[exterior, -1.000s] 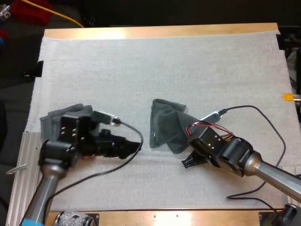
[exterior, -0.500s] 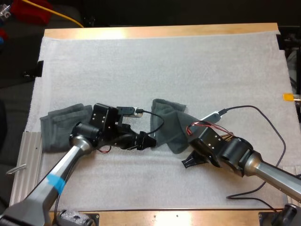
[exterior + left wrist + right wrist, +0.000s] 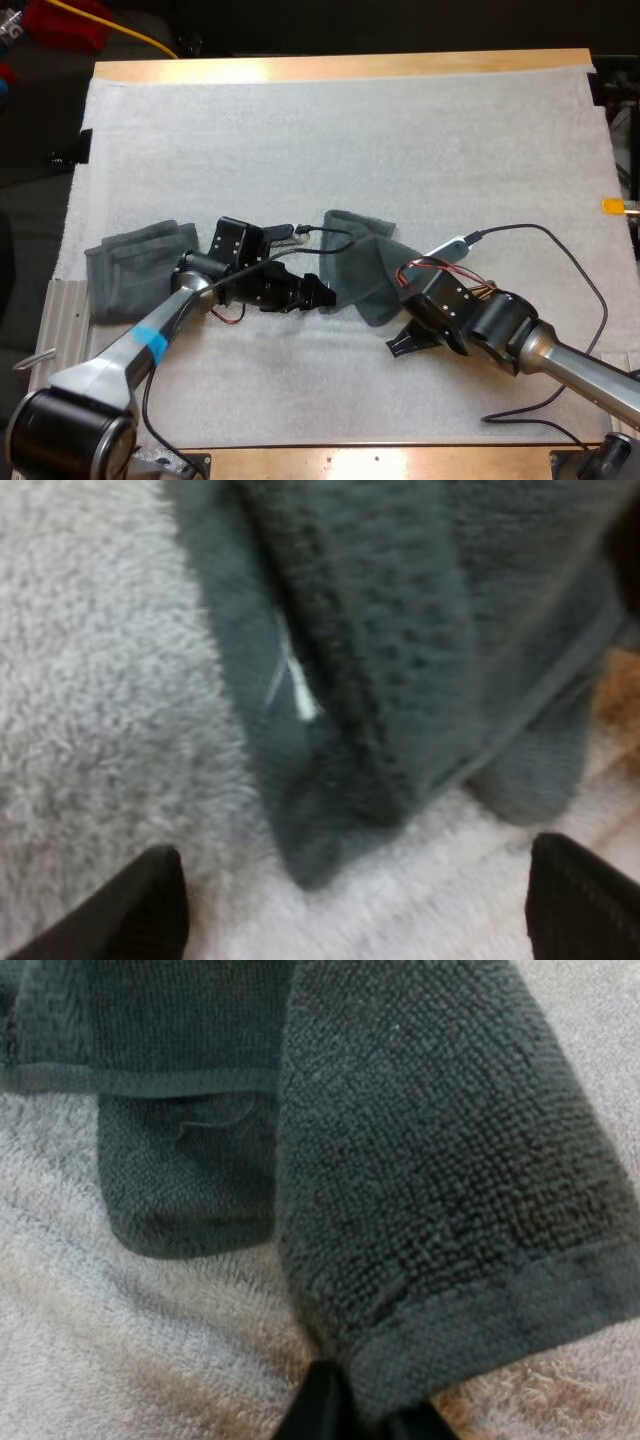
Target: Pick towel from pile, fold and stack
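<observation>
A crumpled dark grey-green towel (image 3: pixel 358 262) lies in the middle of the white mat. My right gripper (image 3: pixel 398 340) is at its lower right corner, and in the right wrist view it (image 3: pixel 340 1410) is shut on the hemmed edge of the towel (image 3: pixel 440 1190). My left gripper (image 3: pixel 320 293) sits at the towel's lower left edge. In the left wrist view its fingers (image 3: pixel 150 905) stand wide apart, and the low corner of the towel (image 3: pixel 380 680) lies just ahead of the gap without touching them. A folded towel (image 3: pixel 125 268) rests at the mat's left side.
The white mat (image 3: pixel 350 140) stretches bare toward the far side. A metal rail (image 3: pixel 40 340) runs along the table's left edge, near the folded towel. Cables loop across the mat beside the right arm.
My left arm has swung right, from over the folded towel to the crumpled towel's left edge, with its fingers open. The right arm and the towel it holds have not moved.
</observation>
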You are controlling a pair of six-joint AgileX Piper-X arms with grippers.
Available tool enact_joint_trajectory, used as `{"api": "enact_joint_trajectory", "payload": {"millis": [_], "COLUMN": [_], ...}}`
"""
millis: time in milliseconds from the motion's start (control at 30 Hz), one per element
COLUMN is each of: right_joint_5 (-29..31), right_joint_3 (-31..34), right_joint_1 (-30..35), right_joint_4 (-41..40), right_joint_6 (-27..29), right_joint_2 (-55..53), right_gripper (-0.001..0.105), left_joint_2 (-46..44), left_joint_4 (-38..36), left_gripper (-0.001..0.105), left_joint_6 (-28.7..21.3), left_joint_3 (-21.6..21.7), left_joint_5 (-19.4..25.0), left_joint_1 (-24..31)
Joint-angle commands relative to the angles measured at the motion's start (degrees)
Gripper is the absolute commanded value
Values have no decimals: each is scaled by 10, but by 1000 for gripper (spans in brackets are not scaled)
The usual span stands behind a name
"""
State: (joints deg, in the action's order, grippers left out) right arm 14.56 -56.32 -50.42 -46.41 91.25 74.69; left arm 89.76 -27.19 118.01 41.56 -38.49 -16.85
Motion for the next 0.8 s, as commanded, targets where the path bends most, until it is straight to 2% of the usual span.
{"api": "enact_joint_trajectory", "payload": {"millis": [0,133,367,500,600,767], "right_joint_5": [4,4,4,4,2,2], "right_joint_3": [-1,-1,-1,-1,-1,-1], "right_joint_1": [2,2,2,2,2,2], "right_joint_4": [-2,-2,1,9,11,11], "right_joint_6": [-2,-2,-2,-2,-2,-2], "right_joint_2": [-5,-5,-5,-5,-5,-5], "right_gripper": [1,1,1,1,1,1], "left_joint_2": [5,30,44,44,45,51], "left_joint_4": [9,22,21,21,21,17], "left_gripper": [69,69,69,69,69,67], "left_joint_6": [6,22,54,70,96,105], "left_joint_3": [1,1,8,8,10,19], "left_joint_5": [-7,-37,-57,-39,-4,3], "left_joint_1": [-3,-3,-17,-47,-60,-61]}}
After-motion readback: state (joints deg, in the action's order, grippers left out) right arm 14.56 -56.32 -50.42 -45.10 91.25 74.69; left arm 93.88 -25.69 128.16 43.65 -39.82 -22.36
